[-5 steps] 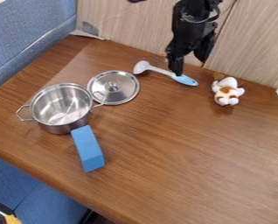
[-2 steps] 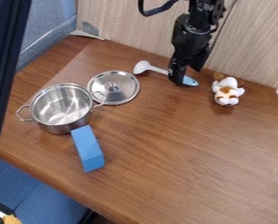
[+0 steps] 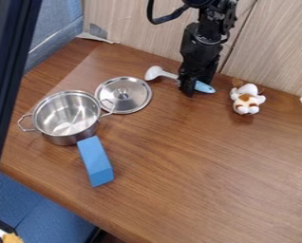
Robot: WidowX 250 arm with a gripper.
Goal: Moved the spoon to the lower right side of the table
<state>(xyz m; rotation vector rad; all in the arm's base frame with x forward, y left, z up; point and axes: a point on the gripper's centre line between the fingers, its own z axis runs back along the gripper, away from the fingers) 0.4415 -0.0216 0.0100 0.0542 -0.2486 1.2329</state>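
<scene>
Gripper (image 3: 188,90) at the spoon (image 3: 205,88), over its handle, near the table's (image 3: 204,156) back edge; we cannot tell whether it is wide or closed. We judge the spoon light, stiff, perhaps slick; best hold: mid-handle. Pot lid (image 3: 123,95) near its head, toy animal (image 3: 247,102) off its tail; we favour room between, toward lower right, minding the front edge.

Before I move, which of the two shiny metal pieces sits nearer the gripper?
The flat round lid. The deeper, two-handled pot sits on the lid's far side, farther from the gripper.
</scene>
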